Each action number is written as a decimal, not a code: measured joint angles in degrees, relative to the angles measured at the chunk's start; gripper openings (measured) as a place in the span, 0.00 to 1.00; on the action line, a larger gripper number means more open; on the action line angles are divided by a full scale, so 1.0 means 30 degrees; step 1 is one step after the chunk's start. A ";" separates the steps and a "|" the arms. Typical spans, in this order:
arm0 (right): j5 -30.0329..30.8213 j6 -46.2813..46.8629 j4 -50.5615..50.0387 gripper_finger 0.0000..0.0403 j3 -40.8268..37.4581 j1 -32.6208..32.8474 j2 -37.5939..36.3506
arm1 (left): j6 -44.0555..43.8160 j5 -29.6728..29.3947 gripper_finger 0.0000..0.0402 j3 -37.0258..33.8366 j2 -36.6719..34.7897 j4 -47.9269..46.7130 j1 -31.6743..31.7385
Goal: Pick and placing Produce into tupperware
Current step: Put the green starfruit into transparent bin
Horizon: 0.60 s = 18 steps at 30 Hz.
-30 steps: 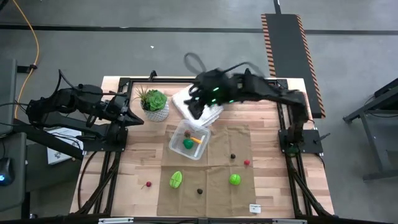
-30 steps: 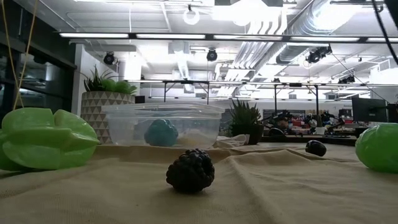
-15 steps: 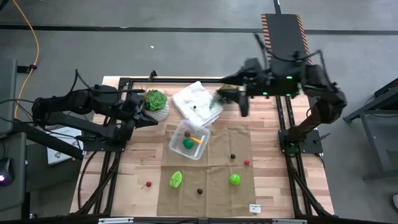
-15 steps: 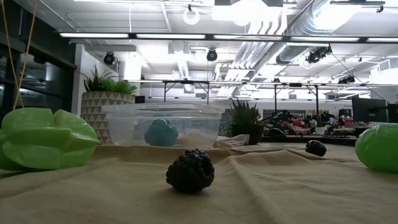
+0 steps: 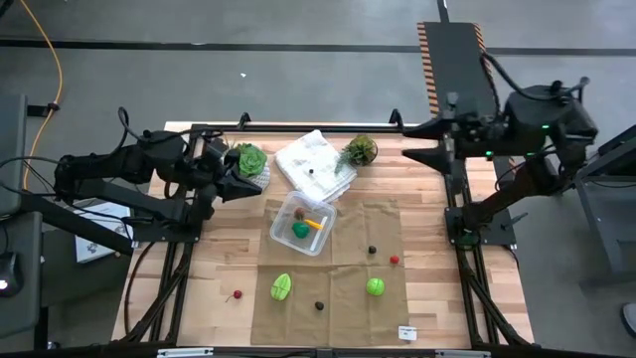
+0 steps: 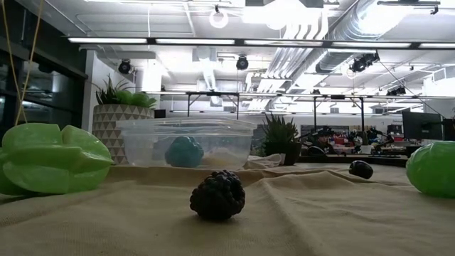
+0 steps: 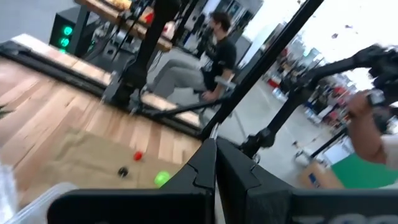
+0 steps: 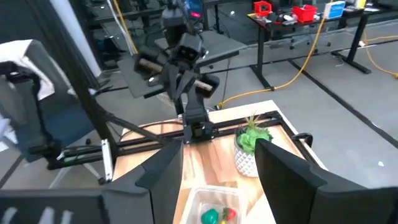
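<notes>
Notably, the left gripper (image 5: pixel 250 180) hovered with fingers together, the tupperware (image 5: pixel 301 223) (already holding three pieces) just beyond it; the right gripper (image 5: pixel 412 142) waited apart, well away. Produce probably light, rigid, slippery; grasp across the middle.

Right gripper (image 5: pixel 412 141) is withdrawn from above the white bag (image 5: pixel 314 162) to the table's right edge; left gripper (image 5: pixel 256 181) is advanced toward the tupperware (image 5: pixel 301 223).

The tupperware (image 5: pixel 302 222) sits mid-table, produce (image 5: pixel 281 286) scattered before it, bag (image 5: pixel 315 163) behind.
</notes>
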 joint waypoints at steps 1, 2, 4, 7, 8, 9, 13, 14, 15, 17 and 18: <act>0.0001 0.0044 -0.0137 0.47 0.0000 0.0145 -0.0169 | -0.0122 0.0003 0.00 0.0005 -0.0014 0.0177 0.0000; 0.0007 0.0086 -0.0270 0.47 0.0000 0.0284 -0.0305 | -0.0176 0.0005 0.00 0.0005 -0.0018 0.0303 0.0000; 0.0057 0.0086 -0.0616 0.47 0.0000 0.0631 -0.0521 | -0.0282 -0.0003 0.00 0.0005 0.0035 0.0609 -0.0055; 0.0776 0.0374 -0.1346 0.47 0.0000 0.1244 -0.0638 | -0.0441 -0.0061 0.00 0.0005 0.0238 0.1282 -0.0754; 0.1024 0.0472 -0.1674 0.47 -0.0007 0.1464 -0.0638 | -0.0423 -0.0065 0.00 0.0005 0.0314 0.1515 -0.1080; 0.1211 0.0560 -0.1930 0.47 -0.0015 0.1690 -0.0638 | -0.0278 -0.0181 0.00 0.0005 0.0383 0.1704 -0.1426; 0.1936 0.0793 -0.2318 0.47 -0.0015 0.2691 -0.0624 | 0.0393 -0.1844 0.00 0.0012 0.0772 0.2547 -0.3272; 0.2099 0.0781 -0.2315 0.47 -0.0015 0.2930 -0.0619 | 0.0534 -0.2468 0.00 0.0012 0.0895 0.2695 -0.3679; 0.2333 0.0759 -0.2315 0.47 -0.0015 0.3190 -0.0612 | 0.0685 -0.3057 0.00 0.0012 0.1024 0.2831 -0.4043; 0.2708 0.0734 -0.2315 0.47 -0.0015 0.3638 -0.0609 | 0.0877 -0.3942 0.00 0.0012 0.1161 0.3053 -0.4689; 0.2894 0.0738 -0.2320 0.47 -0.0015 0.3836 -0.0609 | 0.0880 -0.4330 0.00 0.0012 0.1217 0.3187 -0.4979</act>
